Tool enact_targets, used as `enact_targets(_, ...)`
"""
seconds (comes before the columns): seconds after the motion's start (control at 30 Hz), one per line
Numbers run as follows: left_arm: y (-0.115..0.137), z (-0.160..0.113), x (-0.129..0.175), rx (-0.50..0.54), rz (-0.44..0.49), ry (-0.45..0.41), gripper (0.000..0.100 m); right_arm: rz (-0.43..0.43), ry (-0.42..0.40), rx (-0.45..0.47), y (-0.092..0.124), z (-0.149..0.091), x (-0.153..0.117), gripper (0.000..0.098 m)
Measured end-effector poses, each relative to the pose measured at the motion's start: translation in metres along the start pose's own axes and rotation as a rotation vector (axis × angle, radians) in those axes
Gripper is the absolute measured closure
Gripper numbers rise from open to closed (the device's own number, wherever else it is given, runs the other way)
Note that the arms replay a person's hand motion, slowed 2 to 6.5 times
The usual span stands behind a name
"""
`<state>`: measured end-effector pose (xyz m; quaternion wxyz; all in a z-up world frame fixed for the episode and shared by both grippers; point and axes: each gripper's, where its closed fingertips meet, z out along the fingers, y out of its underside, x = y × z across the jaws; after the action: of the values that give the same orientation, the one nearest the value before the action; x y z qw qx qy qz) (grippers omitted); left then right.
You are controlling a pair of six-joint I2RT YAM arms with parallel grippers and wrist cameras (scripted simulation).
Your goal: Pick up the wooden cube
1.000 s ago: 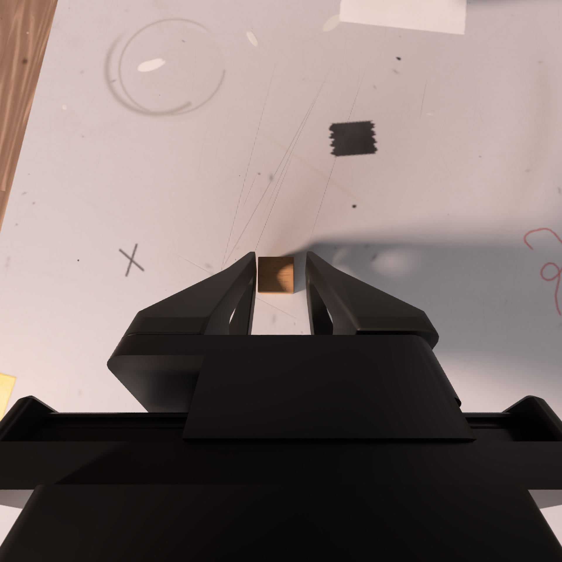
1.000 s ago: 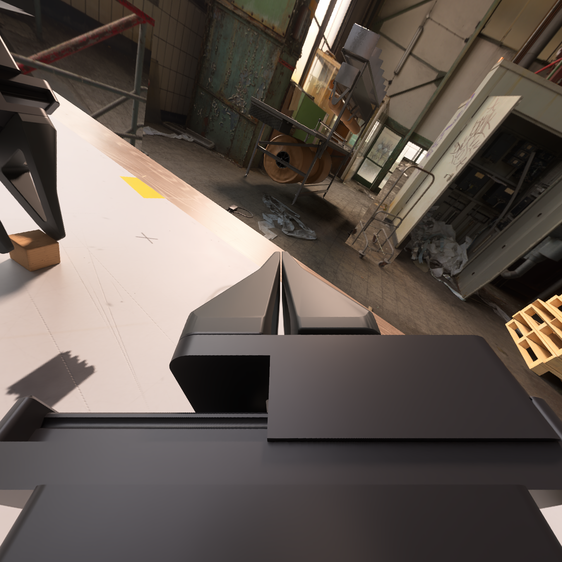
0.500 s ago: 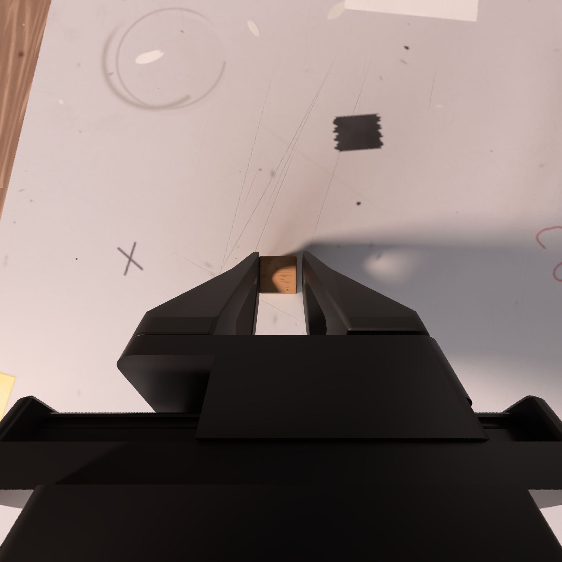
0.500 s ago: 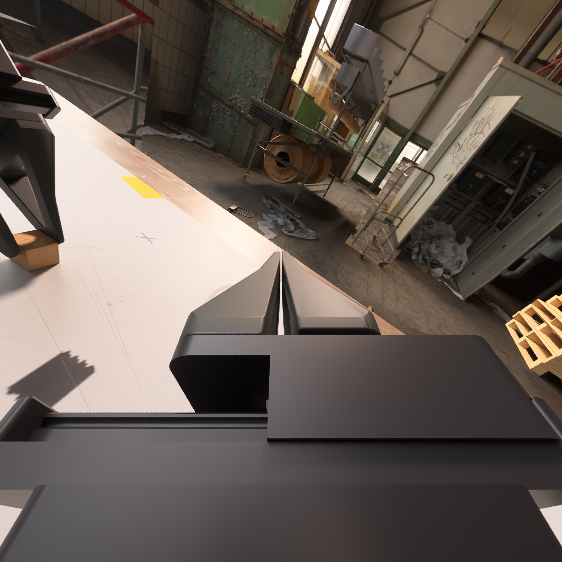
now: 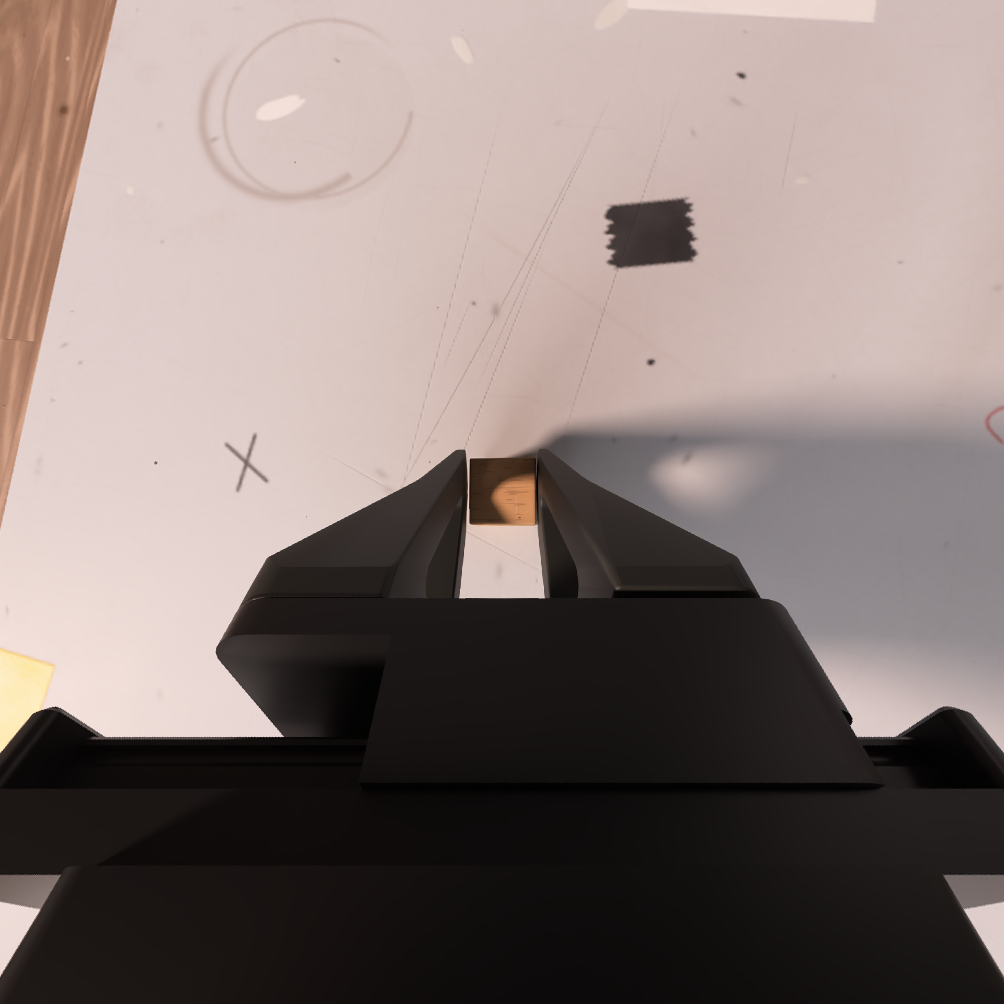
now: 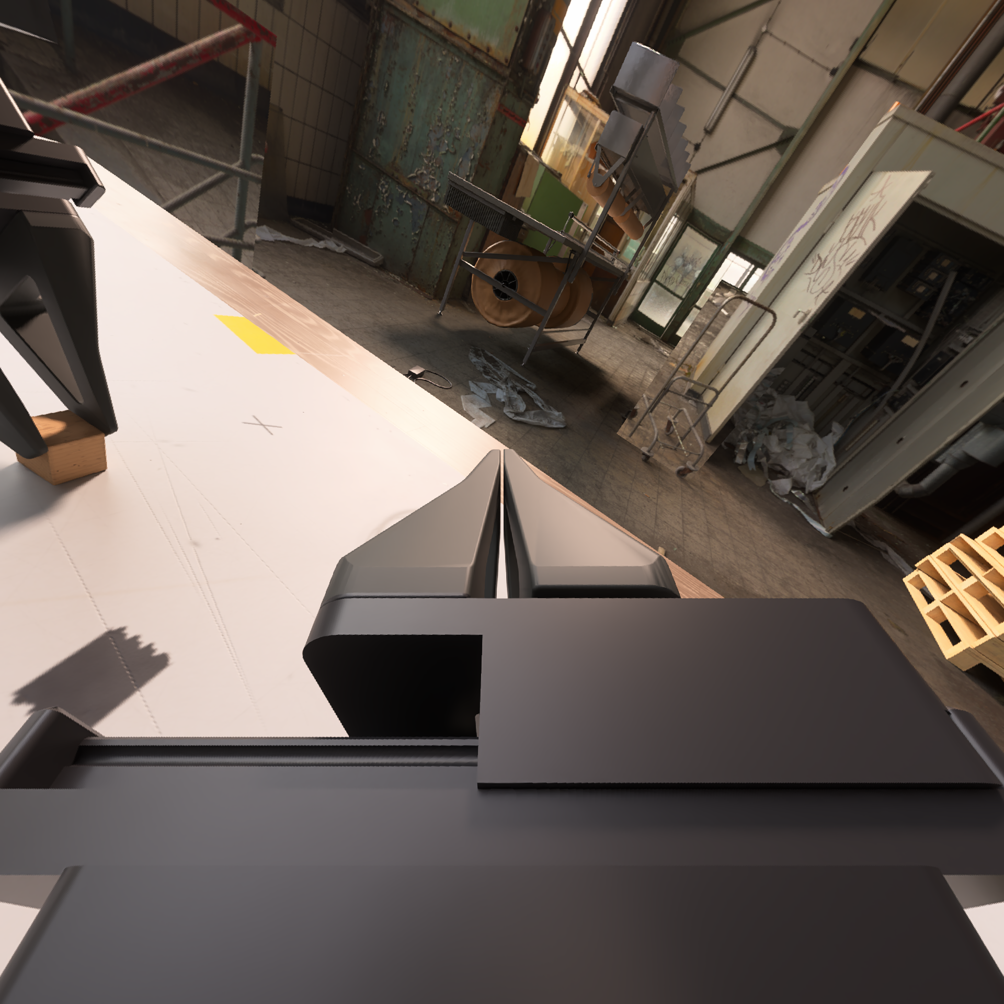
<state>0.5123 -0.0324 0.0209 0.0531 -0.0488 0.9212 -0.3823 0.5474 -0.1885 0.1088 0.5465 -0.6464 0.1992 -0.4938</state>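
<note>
A small wooden cube sits between the two black fingertips of my left gripper, which is nearly closed on it, a thin gap still left beside the left finger. In the right wrist view the cube rests on the white table at the far left, with the left gripper's fingers straddling it from above. My right gripper is shut and empty, hovering near the table's wooden edge, well right of the cube.
The white table top bears a brown ring stain, a black patch, a pencilled cross and a yellow note. A wooden border runs along the left. A yellow patch lies near the far edge.
My left gripper has come down around the cube and closed its fingers from a wider gap until they nearly grip it. The right gripper has not moved.
</note>
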Motion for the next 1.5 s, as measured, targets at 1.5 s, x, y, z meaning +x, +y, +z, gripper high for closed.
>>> enact_targets(1.5,-0.001,0.0009,-0.0015,-0.007,0.017,-0.006,0.08,0.0,0.0,0.0,0.0001,0.0,0.0,0.097)
